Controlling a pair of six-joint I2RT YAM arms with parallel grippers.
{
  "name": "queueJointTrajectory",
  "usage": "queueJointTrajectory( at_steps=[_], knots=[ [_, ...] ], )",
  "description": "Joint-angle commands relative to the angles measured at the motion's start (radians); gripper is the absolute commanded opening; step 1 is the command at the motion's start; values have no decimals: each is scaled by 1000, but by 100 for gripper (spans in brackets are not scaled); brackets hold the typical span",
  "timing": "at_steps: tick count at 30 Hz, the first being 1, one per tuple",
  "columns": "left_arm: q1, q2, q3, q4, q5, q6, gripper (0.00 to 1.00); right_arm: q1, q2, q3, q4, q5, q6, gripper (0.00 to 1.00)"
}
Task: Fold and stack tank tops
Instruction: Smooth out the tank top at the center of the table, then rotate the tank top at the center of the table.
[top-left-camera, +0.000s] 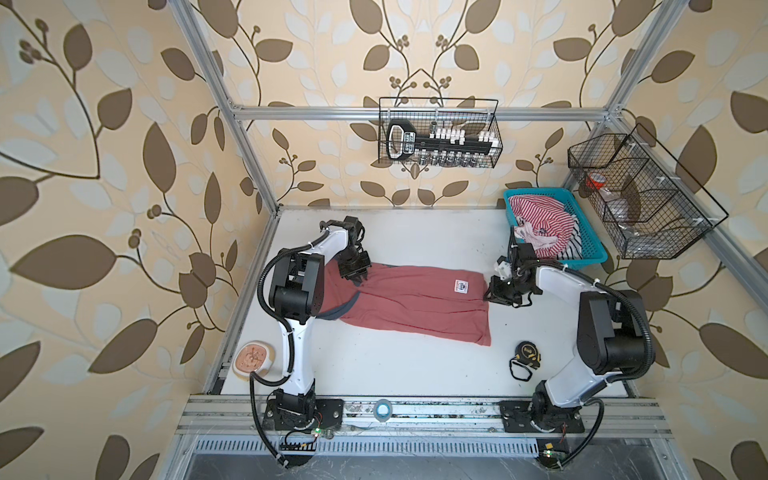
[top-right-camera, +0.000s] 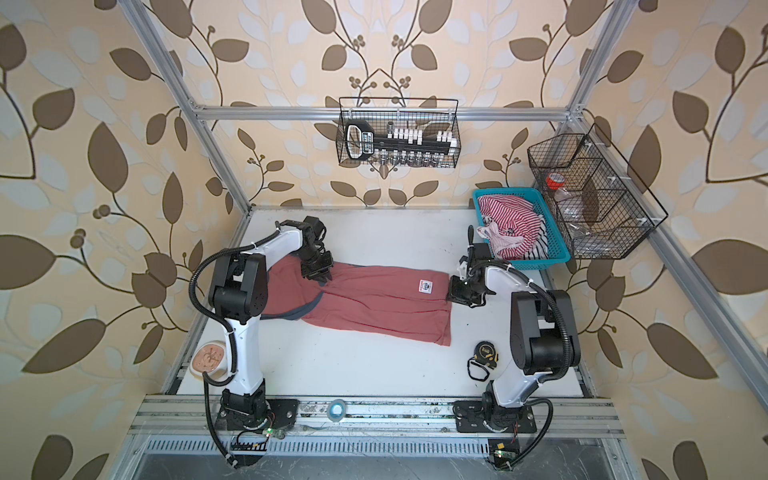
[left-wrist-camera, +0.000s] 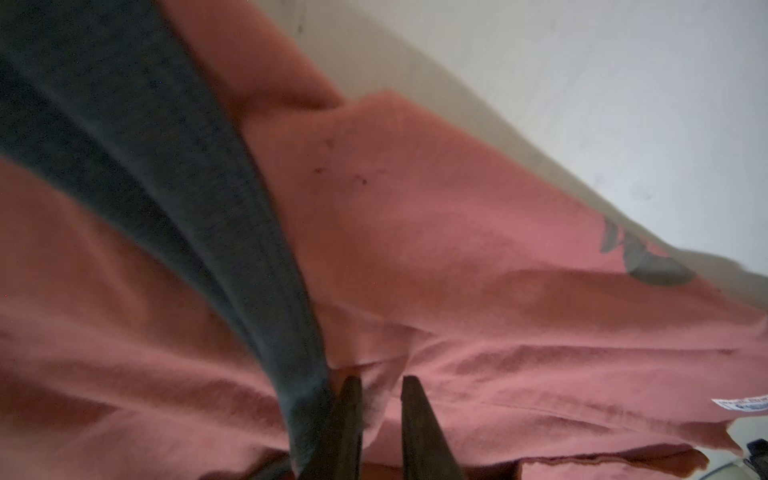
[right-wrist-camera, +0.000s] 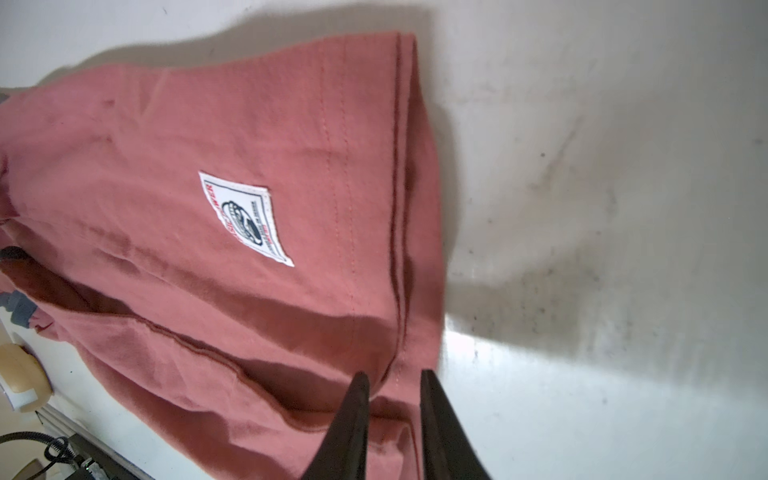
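Observation:
The dusty red tank top (top-left-camera: 415, 305) (top-right-camera: 374, 305) lies along the white table, partly doubled over lengthwise, with a white label (right-wrist-camera: 247, 220) facing up. My left gripper (top-left-camera: 356, 280) (left-wrist-camera: 380, 380) sits at its neck end beside the dark blue-grey trim (left-wrist-camera: 166, 187), jaws nearly together over the red cloth. At the hem end, my right gripper (top-left-camera: 487, 296) (right-wrist-camera: 395, 374) is open narrowly at the hem edge. The red-and-white striped tank top (top-left-camera: 540, 216) (top-right-camera: 507, 216) lies crumpled in the teal basket (top-left-camera: 582, 263).
A black tape measure (top-left-camera: 528, 353) lies near the right arm's base. A tape roll (top-left-camera: 382, 409) sits on the front rail, a tan round object (top-left-camera: 252, 358) at the table's left edge. Wire baskets hang on the back (top-left-camera: 438, 133) and right (top-left-camera: 640, 195) frame.

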Motion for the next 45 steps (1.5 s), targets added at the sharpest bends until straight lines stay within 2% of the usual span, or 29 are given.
queueJointTrajectory(
  at_steps=[1, 8, 13, 16, 19, 26, 37, 45],
  knots=[
    [19, -78, -40, -14, -21, -3, 20, -7, -46, 3, -44, 30, -27, 24],
    [36, -139, -27, -25, -25, -3, 20, 16, -75, 63, -70, 38, -23, 26],
    [37, -131, 63, -43, -40, -3, 22, 85, 7, 159, -55, 20, -19, 25],
    [43, -78, 121, -68, -61, 4, 22, 142, 88, 234, -50, -6, -22, 17],
    [54, -20, 150, -83, -95, 10, 21, 186, 165, 300, -42, -51, -27, 0],
    [103, 73, 172, -86, -141, 15, 18, 242, 306, 365, -60, -82, -75, 0],
    [114, 223, 283, -88, -173, 10, 13, 242, 335, 241, -55, -54, -95, 0],
    [92, 348, 462, -84, -56, 32, 7, 245, 241, 25, -24, -60, -44, 0]
  ],
)
